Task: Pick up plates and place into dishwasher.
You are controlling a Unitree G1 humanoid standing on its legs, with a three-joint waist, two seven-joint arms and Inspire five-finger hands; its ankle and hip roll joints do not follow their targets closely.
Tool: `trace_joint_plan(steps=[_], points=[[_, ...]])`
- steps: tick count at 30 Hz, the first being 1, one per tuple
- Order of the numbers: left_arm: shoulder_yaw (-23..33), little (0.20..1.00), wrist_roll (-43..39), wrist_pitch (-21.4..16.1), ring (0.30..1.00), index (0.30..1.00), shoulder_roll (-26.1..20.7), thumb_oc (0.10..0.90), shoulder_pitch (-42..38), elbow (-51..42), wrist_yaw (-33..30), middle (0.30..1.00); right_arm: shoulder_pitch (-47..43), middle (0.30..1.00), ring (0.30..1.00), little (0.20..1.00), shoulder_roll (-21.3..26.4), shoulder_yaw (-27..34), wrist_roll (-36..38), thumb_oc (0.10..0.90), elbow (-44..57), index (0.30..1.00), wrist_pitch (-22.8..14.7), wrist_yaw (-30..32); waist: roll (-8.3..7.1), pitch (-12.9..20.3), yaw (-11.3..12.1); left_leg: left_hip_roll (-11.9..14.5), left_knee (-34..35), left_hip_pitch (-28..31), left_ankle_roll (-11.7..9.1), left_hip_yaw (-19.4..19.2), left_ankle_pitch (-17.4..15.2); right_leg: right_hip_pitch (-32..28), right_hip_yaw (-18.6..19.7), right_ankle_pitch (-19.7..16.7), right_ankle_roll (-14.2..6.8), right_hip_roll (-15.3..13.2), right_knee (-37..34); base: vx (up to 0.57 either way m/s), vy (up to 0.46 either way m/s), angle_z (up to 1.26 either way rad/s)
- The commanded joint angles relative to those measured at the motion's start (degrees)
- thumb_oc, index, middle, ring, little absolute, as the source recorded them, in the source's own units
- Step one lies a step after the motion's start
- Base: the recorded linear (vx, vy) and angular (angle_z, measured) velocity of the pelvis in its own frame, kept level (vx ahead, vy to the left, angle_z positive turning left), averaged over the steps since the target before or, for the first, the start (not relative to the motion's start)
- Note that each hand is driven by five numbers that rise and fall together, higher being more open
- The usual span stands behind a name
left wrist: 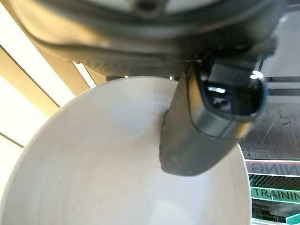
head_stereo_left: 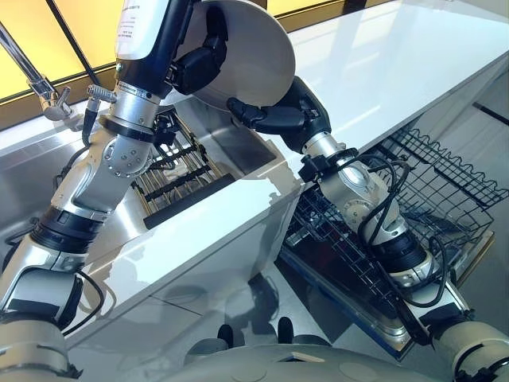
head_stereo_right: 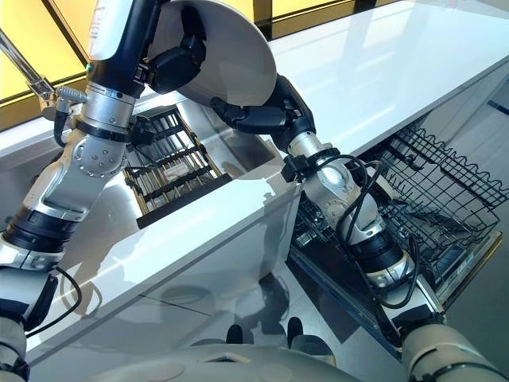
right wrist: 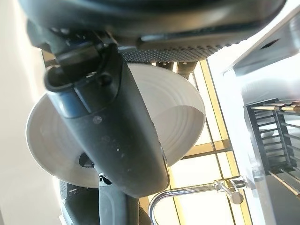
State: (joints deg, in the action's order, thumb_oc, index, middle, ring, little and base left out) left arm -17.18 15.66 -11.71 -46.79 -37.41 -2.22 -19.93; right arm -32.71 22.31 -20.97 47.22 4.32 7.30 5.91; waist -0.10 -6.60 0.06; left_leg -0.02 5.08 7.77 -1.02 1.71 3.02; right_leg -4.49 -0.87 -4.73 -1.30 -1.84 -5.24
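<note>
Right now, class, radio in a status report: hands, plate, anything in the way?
Left robot hand gripping white plate over sink. Right robot hand at the plate's lower edge. Dishwasher rack open, nothing in the way.

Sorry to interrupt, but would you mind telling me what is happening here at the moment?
The robot is holding a white plate up above the sink, with both hands at it: the left hand grips its upper edge and the right hand is open at its lower edge. A dark drying rack sits in the sink. The dishwasher's wire basket is pulled out, below the white counter; the plate is not yet in it.
</note>
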Motion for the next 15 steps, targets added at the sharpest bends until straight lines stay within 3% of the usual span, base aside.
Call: trace_joint_plan(steps=[1,6,7,9,15], points=[[1.81,0.2,0.1,-2.81,0.3,0.3,-0.1,0.1,0.0,1.06,-1.08,0.3,-4.42,0.9,0.9,0.9,-4.15,3.48,5.07,0.8,6.22,0.9,-8.71,-4.44,-0.82,7.53,1.06,-4.13,-0.64,-1.19,2.69,-1.38,-1.76,-1.51,-2.88,0.68,-1.2,0.12,0.78,0.03,-0.012,0.0],[3.13,0.2,-0.76,-2.7,0.3,0.3,-0.13,0.1,1.64,2.31,-0.79,0.3,-4.13,0.9,0.9,0.9,-4.78,3.57,5.75,0.8,6.93,0.9,-9.21,-4.72,-0.86,7.47,1.37,-4.09,-0.57,-1.08,2.62,-2.0,-1.81,-1.57,-4.05,0.58,-1.32,-0.2,0.62,0.0,-0.001,-0.01],[3.38,0.2,-1.22,-2.86,0.3,0.3,-0.02,0.1,2.02,2.53,-0.55,0.3,-4.05,0.611,0.611,0.562,-4.89,3.67,5.74,0.462,7.04,0.611,-9.55,-4.87,-0.85,7.46,1.35,-4.09,-0.58,-1.07,2.64,-2.09,-1.84,-1.55,-4.03,0.54,-1.33,-0.21,0.6,0.0,0.0,0.0],[3.63,0.2,-1.88,-2.66,0.3,0.3,0.43,0.1,2.44,2.82,0.02,0.3,-4.14,0.3,0.3,0.2,-5.22,3.95,5.82,0.1,7.27,0.3,-9.9,-4.66,-0.75,7.44,1.28,-4.08,-0.59,-1.04,2.63,-2.17,-1.84,-1.56,-3.87,0.46,-1.33,-0.21,0.52,0.0,0.0,0.0],[4.18,0.2,-3.04,-2.58,0.3,0.3,1.84,0.1,4.15,3.25,2.34,0.3,-3.86,0.3,0.3,0.2,-5.78,4.51,4.09,0.1,7.26,0.3,-10.18,-4.61,-0.65,7.5,1.51,-4.11,-0.57,-0.98,2.63,-2.51,-1.81,-1.66,-4.51,0.28,-1.54,-0.58,0.29,0.0,0.0,0.0]])
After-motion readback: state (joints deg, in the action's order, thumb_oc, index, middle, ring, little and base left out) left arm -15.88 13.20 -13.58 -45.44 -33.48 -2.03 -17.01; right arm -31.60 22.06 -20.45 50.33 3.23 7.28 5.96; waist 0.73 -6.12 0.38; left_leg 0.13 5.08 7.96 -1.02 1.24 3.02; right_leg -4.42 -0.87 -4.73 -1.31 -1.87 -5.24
